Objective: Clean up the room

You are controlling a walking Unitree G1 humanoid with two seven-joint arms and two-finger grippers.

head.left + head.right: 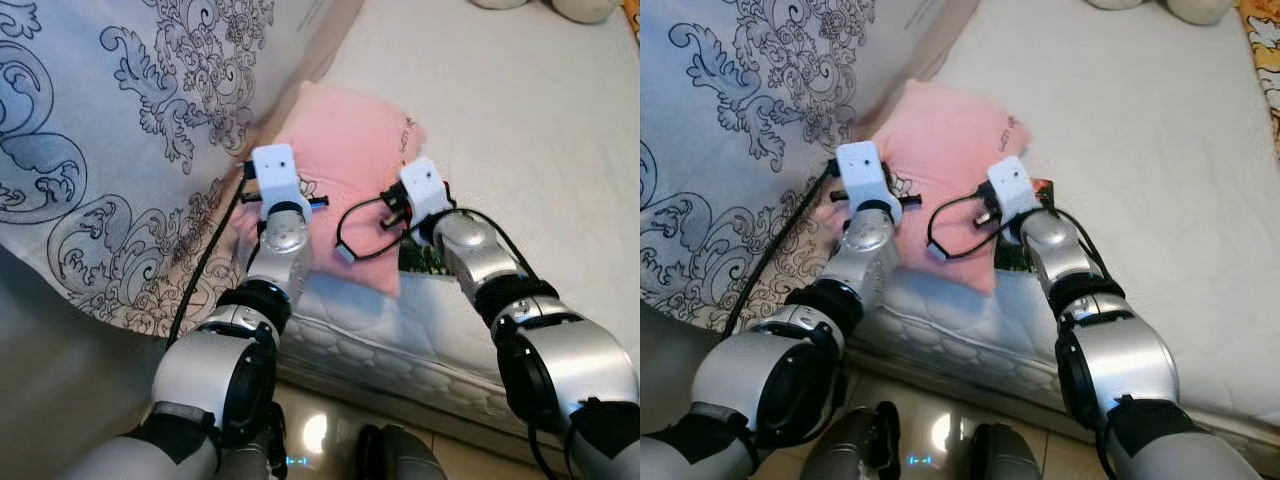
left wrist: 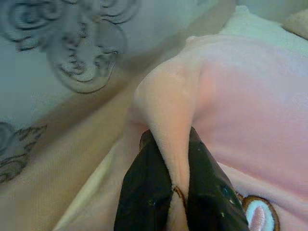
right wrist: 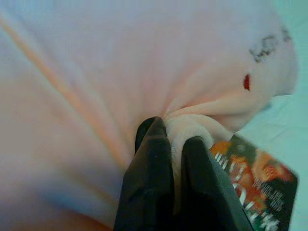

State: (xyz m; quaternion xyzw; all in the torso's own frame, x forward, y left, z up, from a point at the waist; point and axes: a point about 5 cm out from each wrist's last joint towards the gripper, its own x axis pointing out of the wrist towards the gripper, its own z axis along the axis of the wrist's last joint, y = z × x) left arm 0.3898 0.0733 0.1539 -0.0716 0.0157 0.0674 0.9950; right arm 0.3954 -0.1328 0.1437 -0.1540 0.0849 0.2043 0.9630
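A pink fleece pillow [image 1: 345, 140] lies on the white mattress [image 1: 520, 130], its near edge close to the side. My left gripper [image 2: 173, 159] is shut on a pinched fold of the pillow at its left edge. My right gripper [image 3: 175, 134] is shut on a bunched fold at the pillow's right edge. In the head views both wrists [image 1: 275, 180] [image 1: 425, 190] are above the pillow, hiding the fingers.
A grey quilt with dark scroll patterns [image 1: 110, 150] covers the bed on the left, touching the pillow. A dark printed packet [image 3: 255, 187] lies under the pillow's right corner. Plush toys [image 1: 1200, 8] sit at the far edge. Tiled floor [image 1: 330, 425] lies below the mattress.
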